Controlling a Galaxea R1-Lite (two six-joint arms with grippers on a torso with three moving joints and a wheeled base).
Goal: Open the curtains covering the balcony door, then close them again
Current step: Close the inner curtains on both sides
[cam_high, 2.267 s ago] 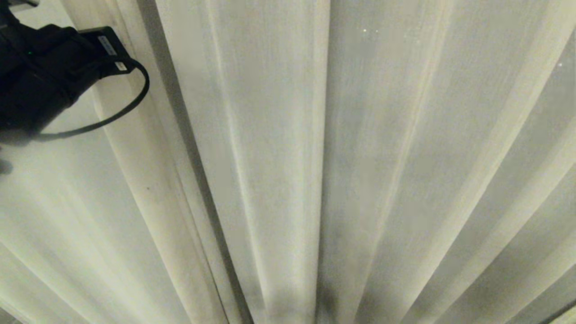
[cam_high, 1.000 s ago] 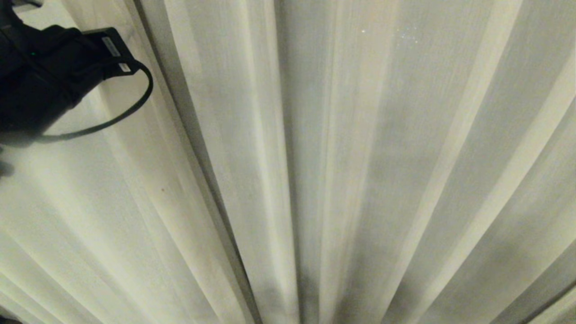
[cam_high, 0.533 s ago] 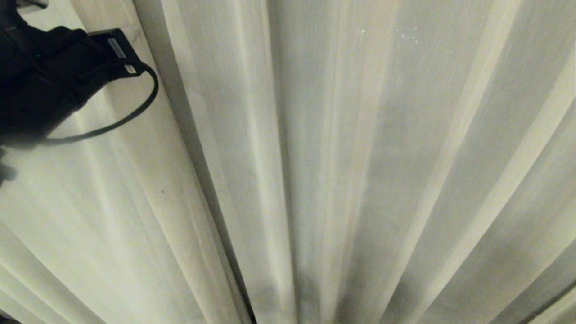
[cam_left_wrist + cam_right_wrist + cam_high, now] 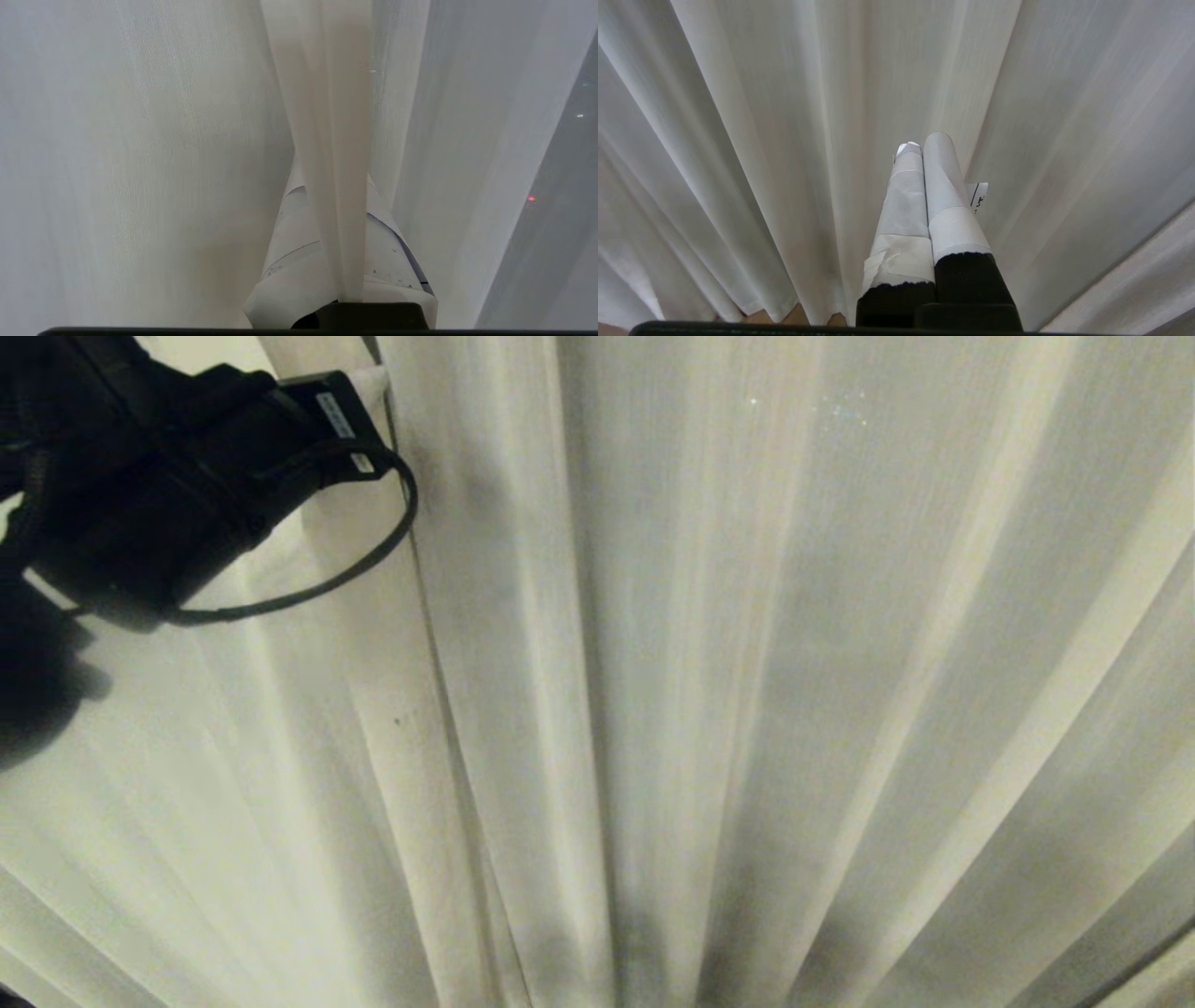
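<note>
Curtains [image 4: 709, 691] across the whole head view, pleats fanning out from the bottom centre. Left arm [image 4: 159, 495] farther in from the top left corner than half a second ago, its looped black cable [image 4: 373, 555] now beside the dark seam between two folds. That seam shifted rightward too, dragged along with the arm; small dark speck on the fabric likewise carried right. Right-hand pleats unchanged.

Left gripper [image 4: 343, 224] clamped on a narrow fold of curtain in the left wrist view, taped fingers [image 4: 299, 261] mostly buried behind the cloth, tips not visible. Right gripper [image 4: 924, 144] hanging apart from the fabric in the right wrist view, white-wrapped fingers [image 4: 945, 186] pressed together on nothing.

Balcony door hidden behind the cloth. Grey band at the left wrist view's edge with a red glint, too vague to name. Left arm cut off by the frame edge.
</note>
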